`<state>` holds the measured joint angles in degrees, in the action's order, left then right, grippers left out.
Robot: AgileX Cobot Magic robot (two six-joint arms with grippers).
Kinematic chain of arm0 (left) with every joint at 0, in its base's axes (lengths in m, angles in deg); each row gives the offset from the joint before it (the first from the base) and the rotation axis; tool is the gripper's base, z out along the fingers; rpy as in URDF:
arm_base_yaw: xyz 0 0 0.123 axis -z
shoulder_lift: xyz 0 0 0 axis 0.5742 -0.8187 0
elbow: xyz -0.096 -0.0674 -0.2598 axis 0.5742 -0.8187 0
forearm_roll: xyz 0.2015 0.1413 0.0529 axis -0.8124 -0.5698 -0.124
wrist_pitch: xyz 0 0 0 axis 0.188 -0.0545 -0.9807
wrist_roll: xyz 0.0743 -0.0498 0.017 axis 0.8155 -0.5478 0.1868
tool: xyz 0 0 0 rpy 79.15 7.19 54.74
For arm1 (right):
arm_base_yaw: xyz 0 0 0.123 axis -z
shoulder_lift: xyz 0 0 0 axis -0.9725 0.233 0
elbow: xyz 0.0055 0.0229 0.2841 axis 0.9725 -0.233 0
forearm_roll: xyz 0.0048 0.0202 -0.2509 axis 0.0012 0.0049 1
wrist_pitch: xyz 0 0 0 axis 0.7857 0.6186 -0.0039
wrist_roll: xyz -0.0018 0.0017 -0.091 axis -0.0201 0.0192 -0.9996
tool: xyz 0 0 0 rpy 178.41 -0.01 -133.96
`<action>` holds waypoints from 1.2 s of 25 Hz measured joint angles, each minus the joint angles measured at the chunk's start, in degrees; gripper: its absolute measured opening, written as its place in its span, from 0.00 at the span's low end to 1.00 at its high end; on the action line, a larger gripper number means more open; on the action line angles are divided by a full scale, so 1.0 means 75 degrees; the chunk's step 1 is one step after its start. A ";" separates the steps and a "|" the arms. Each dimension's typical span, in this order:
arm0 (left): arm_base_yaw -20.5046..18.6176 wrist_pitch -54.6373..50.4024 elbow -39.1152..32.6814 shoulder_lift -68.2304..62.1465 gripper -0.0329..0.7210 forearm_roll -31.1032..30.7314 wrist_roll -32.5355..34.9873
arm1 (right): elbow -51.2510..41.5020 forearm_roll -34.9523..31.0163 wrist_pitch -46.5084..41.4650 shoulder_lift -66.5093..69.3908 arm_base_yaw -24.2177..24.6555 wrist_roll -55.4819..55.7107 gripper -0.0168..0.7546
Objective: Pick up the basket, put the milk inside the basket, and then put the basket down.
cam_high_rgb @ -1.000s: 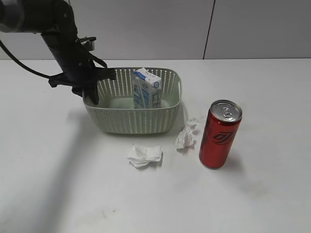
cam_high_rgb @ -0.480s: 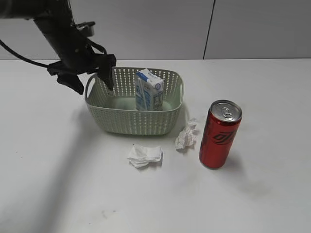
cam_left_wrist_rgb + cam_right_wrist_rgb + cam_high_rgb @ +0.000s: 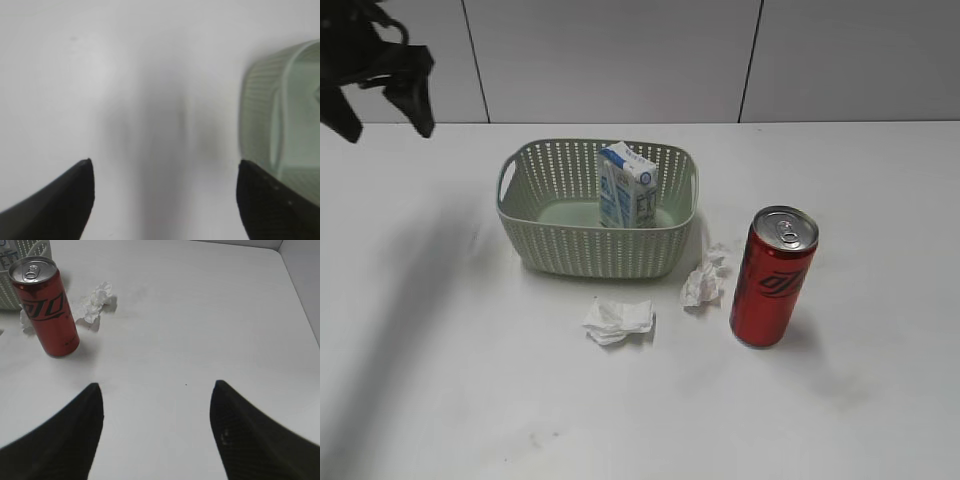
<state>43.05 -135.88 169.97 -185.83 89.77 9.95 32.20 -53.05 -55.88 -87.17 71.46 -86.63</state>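
Observation:
The pale sage-green basket (image 3: 595, 235) stands on the white table, and its blurred edge shows at the right of the left wrist view (image 3: 280, 110). The milk (image 3: 625, 185), a white carton with blue print, stands upright inside the basket. My left gripper (image 3: 382, 110) is open and empty, raised at the far upper left, well clear of the basket; in the left wrist view (image 3: 165, 167) its fingers are spread over bare table. My right gripper (image 3: 156, 387) is open and empty over bare table, right of the red can; it is out of the exterior view.
A tall red drink can (image 3: 772, 277) stands right of the basket and shows in the right wrist view (image 3: 45, 305). Two crumpled white tissues lie in front of the basket, one (image 3: 618, 320) in front and one (image 3: 705, 278) by the can. A wall (image 3: 620, 60) backs the table.
My left gripper has let go of the basket's left rim, lifted and moved away to the upper left. The basket now rests on the table with the milk inside.

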 joint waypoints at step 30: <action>-0.1028 0.0714 -0.7552 0.7635 0.81 -0.0582 0.0671 | 0.0000 0.0008 0.0000 0.0000 0.0000 0.0009 0.71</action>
<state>35.34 -130.53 113.33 -128.57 85.40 14.98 32.20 -52.99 -55.88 -87.17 71.46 -86.57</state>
